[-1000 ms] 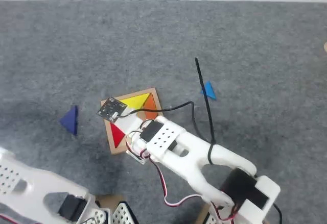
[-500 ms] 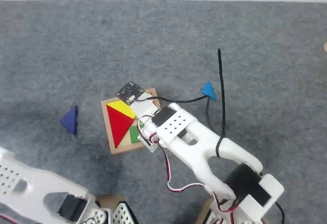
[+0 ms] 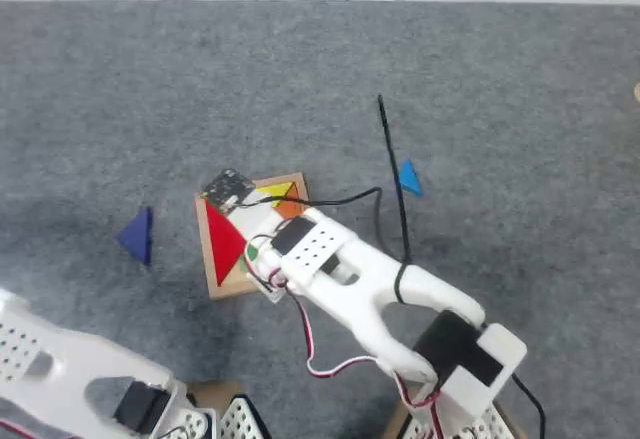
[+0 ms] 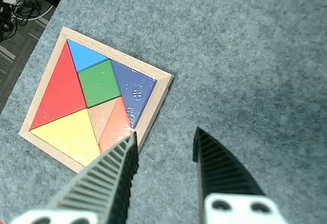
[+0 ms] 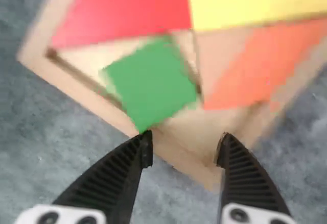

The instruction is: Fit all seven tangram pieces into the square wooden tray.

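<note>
No text, number or sign can be read. The tray (image 4: pixel 117 56) and its pieces (image 4: pixel 61 96) are plain, and any marks on the small dark board (image 3: pixel 225 187) are too small to read.

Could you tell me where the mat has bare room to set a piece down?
Widest: the mat beyond the tray, to its far edge. Between the dark blue triangle and the tray, and right of the light blue triangle. Crowded over the tray, under the right gripper.
</note>
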Controlling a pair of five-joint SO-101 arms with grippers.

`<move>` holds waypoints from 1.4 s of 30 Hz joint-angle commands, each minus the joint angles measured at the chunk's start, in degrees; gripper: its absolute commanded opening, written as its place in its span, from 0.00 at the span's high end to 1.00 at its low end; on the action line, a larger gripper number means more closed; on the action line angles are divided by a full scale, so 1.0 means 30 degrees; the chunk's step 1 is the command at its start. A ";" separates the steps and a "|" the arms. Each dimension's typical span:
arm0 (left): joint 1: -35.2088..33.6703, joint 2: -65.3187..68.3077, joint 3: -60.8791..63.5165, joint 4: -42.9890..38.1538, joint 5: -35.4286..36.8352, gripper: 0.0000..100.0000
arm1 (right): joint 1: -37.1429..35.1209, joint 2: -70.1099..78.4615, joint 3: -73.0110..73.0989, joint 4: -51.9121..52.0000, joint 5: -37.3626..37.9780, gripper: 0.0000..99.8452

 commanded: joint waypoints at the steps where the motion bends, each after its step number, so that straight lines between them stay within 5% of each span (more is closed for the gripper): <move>1: 0.0088 -0.0293 -0.0806 0.0000 -0.0147 0.83 | -0.0249 -0.0103 -0.1553 -0.0278 -0.0264 0.79; 12: 0.0264 -0.0381 -0.0747 0.0410 -0.0147 0.83 | 0.0161 -0.0689 -0.2549 0.0718 -0.0234 0.79; 19: 0.3165 -0.1289 -0.2476 0.7238 -0.0908 0.83 | 0.4440 -0.7253 -0.1553 0.4645 0.1524 0.79; 28: 0.7443 -0.5656 0.5143 0.7033 0.0117 0.83 | 1.2029 -1.1473 0.4923 0.3795 0.4952 0.79; 36: 1.1927 -1.1194 1.3758 0.2872 0.2432 0.83 | 1.2352 -0.9744 0.6154 0.0220 0.3897 0.79; 42: 1.2864 -1.2396 1.8242 0.0000 0.3751 0.83 | 1.2029 -0.9802 0.8996 -0.2916 0.3868 0.79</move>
